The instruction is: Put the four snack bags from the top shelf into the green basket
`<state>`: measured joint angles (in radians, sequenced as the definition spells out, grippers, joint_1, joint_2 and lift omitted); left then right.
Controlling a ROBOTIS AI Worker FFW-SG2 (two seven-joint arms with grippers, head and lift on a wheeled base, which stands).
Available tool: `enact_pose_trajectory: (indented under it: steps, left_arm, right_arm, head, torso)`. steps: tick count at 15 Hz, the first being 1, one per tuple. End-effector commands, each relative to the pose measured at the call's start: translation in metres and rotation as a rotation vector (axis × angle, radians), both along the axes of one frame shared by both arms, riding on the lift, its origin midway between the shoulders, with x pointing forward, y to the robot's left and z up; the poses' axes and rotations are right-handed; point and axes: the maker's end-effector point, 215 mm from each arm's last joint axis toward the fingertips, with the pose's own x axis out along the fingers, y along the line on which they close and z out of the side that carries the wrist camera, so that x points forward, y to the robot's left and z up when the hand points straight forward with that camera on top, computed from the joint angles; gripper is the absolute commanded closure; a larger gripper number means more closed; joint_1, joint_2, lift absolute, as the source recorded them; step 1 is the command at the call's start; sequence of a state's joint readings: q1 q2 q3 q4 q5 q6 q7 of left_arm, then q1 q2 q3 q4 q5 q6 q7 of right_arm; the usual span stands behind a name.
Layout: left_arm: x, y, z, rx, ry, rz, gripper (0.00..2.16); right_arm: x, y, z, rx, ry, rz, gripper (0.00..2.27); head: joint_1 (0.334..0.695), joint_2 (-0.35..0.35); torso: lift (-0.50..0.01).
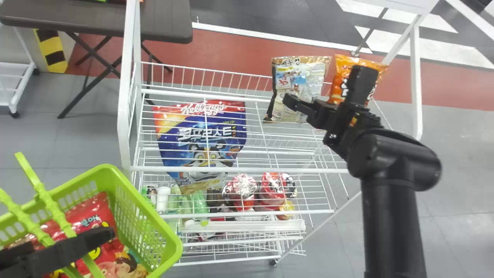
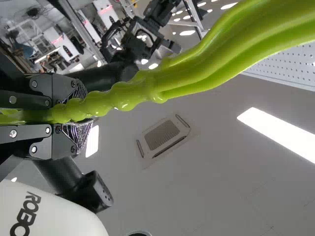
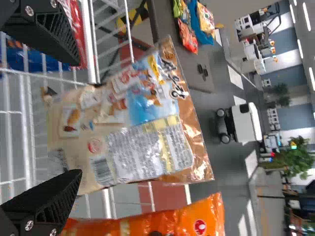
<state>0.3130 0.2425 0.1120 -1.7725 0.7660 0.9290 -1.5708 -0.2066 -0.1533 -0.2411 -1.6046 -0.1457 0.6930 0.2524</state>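
When closing the right gripper [image 3: 78,118] on the gold snack bag [image 3: 142,118], bring both fingers in evenly and slowly. Noted as open, spread toward the two side edges of the bag, with no grip made. Cannot tell how deep between the fingertips the bag sits. Judging by the thin, crinkly film, likely to buckle inward under the squeeze, so advance far enough to catch the filled body rather than the flat seal. Keep the finger nearer the orange snack bag [image 3: 177,221], just beyond the gripper's right side, within the gap between the two bags; otherwise, liable to drag or tip the neighbour. After gripping, pause, check for slip, then lift straight up, clear of the wire shelf [image 1: 231,169], before swinging left. Pass high over the blue snack bag [image 1: 195,133], well apart on the gripper's left and apparently for a later pick. For the drop, aim for the green basket [image 1: 162,227], farther left of the right gripper and nearer the robot, with a red snack bag [image 1: 96,204] inside. Hold steady there with the left gripper [image 2: 81,110], clenched around the basket handles [image 2: 197,73]. Approach beside the handles, not across, to avoid snagging; lower below the rim, then release gently.
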Motion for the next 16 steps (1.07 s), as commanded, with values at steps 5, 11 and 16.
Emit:
enact_pose_trajectory:
  steps: [5,11,16]
  left_arm:
    - [-0.003,0.008,-0.004,-0.005,0.016,0.019,2.15]
    - [-0.004,0.008,-0.004,-0.005,0.017,0.016,2.15]
    - [-0.001,0.012,-0.003,0.001,0.011,0.025,2.15]
  right_arm:
    - [0.018,0.006,-0.013,-0.110,-0.028,-0.025,2.22]
    - [-0.002,0.011,0.003,-0.095,-0.055,-0.024,2.25]
    - [-0.079,0.073,0.064,0.022,-0.058,0.096,2.25]
  head:
    - [0.695,-0.277]
    - [0.695,-0.277]
    - [0.695,-0.260]
  torso:
    - [0.000]
    - [0.000]
    - [0.000]
